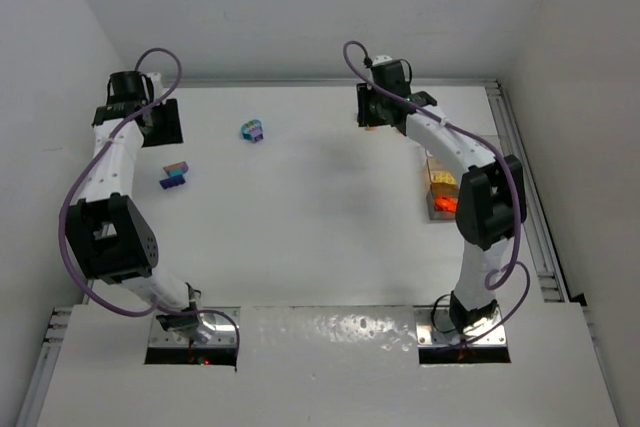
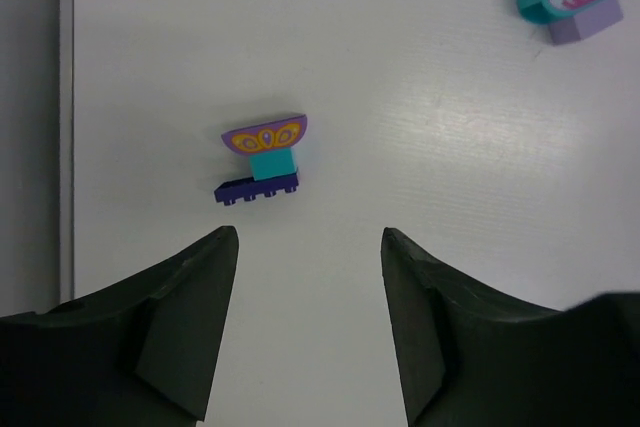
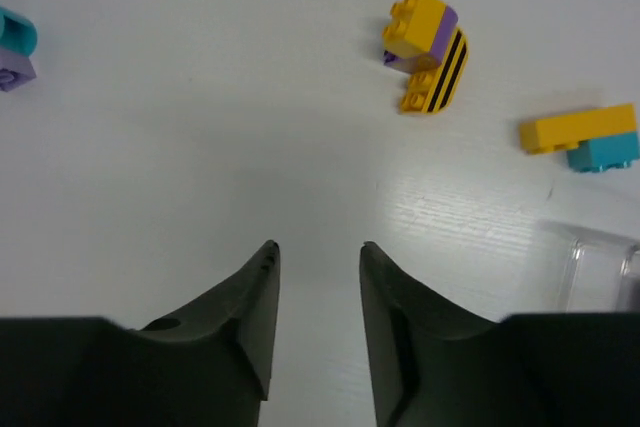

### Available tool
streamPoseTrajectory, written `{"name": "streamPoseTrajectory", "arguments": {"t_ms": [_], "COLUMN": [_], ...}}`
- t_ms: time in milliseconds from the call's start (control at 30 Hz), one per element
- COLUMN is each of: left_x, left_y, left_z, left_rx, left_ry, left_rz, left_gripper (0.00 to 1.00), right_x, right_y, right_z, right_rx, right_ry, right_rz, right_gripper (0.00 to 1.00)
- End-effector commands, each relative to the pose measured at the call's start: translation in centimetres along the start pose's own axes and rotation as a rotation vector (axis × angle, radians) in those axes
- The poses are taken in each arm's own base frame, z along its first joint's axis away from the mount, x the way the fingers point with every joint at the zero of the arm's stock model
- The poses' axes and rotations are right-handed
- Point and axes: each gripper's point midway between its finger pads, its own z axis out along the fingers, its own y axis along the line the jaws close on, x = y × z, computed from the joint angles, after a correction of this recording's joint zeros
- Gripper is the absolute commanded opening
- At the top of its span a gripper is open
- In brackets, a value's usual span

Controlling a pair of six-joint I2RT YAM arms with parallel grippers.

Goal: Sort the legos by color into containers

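Left gripper (image 2: 310, 237) and right gripper (image 3: 318, 247) hang released and empty above the table (image 2: 450, 147). A purple-teal clump (image 2: 262, 159) lies ahead of the left, and a yellow-purple clump (image 3: 425, 52) lies near the clear box (image 3: 600, 267). Binned whole, these joined bricks would mix colours. A careless pinch could skid them away.

You're working on a white table (image 3: 200, 97) with a faint grain and a soft sheen. Beside the clear, glossy plastic container (image 3: 600, 267), the legos (image 3: 425, 42) look smooth and shiny. The right gripper (image 3: 315, 252) has matt dark fingers (image 3: 240, 327).
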Motion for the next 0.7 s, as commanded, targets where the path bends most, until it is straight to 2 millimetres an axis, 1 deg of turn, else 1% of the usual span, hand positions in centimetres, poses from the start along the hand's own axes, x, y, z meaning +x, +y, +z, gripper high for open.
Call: {"name": "streamPoseTrajectory", "arguments": {"t_ms": [0,33,67,100,133,167,200,233,267,300,333,367,400,433,467,500,533,567,600,633,667], "left_x": [-1.3,-0.2,-0.2,-0.4,-1.3,-1.9,-3.0,-4.0,-4.7,-5.7,-5.8,-6.1,-4.9,-7.1,-6.1,-6.8,-8.0,-8.0,-8.2,-7.9,-7.7], "left_y": [-2.5,-3.2,-4.3,-4.8,-5.4,-5.7,-6.2,-7.2,-8.2,-9.3,-10.3,-12.0,-12.7,-14.3,-15.0,-15.6,-16.4,-16.8,-17.3,-18.3,-18.9], "left_z": [-0.9,0.4,0.9,2.0,2.8,3.4,4.6,5.4,6.1,8.0,9.2,10.1,13.2,13.0,15.4,15.6,15.7,16.2,16.8,17.0,17.2], "left_rx": [0.077,0.075,0.073,0.078,0.084,0.09,0.092,0.099,0.115,0.13,0.139,0.15,0.16,0.204,0.231,0.243,0.239,0.231,0.232,0.247,0.256], "left_ry": [-0.008,0.06,0.071,0.084,0.054,0.034,0.019,-0.005,-0.011,-0.01,-0.005,-0.006,0.046,0.008,0.049,0.034,-0.003,-0.013,-0.029,-0.028,-0.028], "left_rz": [0.186,0.228,0.287,0.301,0.305,0.306,0.31,0.332,0.357,0.379,0.398,0.405,0.391,0.347,0.337,0.333,0.342,0.348,0.349,0.338,0.333], "left_gripper": [0.56,0.56,0.58,0.61,0.64,0.7,0.73,0.76,0.77,0.77,0.78,0.79,0.79,0.8,0.81,0.82,0.84,0.86,0.9,0.99,1.0], "right_x": [-0.7,-0.7,-0.7,-0.1,-0.1,0.6,0.6,1.1,1.9,2.3,2.7,3.4,3.9,4.3,4.7,5.2,5.5,6.2,6.4,6.7,7.2], "right_y": [1.0,1.2,1.3,1.4,1.6,1.9,2.0,2.2,2.1,2.1,2.1,2.1,2.1,2.2,2.1,2.0,1.9,1.7,1.5,1.6,1.5], "right_z": [-0.4,-0.4,-0.6,-0.5,-0.5,-0.7,-0.7,-0.7,-0.8,-0.9,-0.9,-0.9,-1.1,-1.2,-1.3,-1.5,-1.7,-1.6,-1.8,-1.9,-1.9], "right_rx": [-0.095,-0.103,-0.109,-0.118,-0.123,-0.146,-0.155,-0.159,-0.161,-0.162,-0.162,-0.161,-0.161,-0.164,-0.159,-0.153,-0.15,-0.138,-0.129,-0.128,-0.124], "right_ry": [-0.022,-0.023,-0.026,-0.016,-0.025,-0.01,-0.015,-0.007,0.007,0.015,0.023,0.039,0.052,0.064,0.076,0.093,0.1,0.114,0.119,0.125,0.135], "right_rz": [0.055,0.077,0.086,0.091,0.104,0.11,0.121,0.128,0.132,0.141,0.147,0.153,0.158,0.157,0.157,0.153,0.153,0.15,0.153,0.156,0.157], "right_gripper": [0.4,0.46,0.48,0.49,0.51,0.51,0.51,0.51,0.51,0.51,0.51,0.51,0.51,0.51,0.51,0.51,0.51,0.51,0.51,0.51,0.51]}}
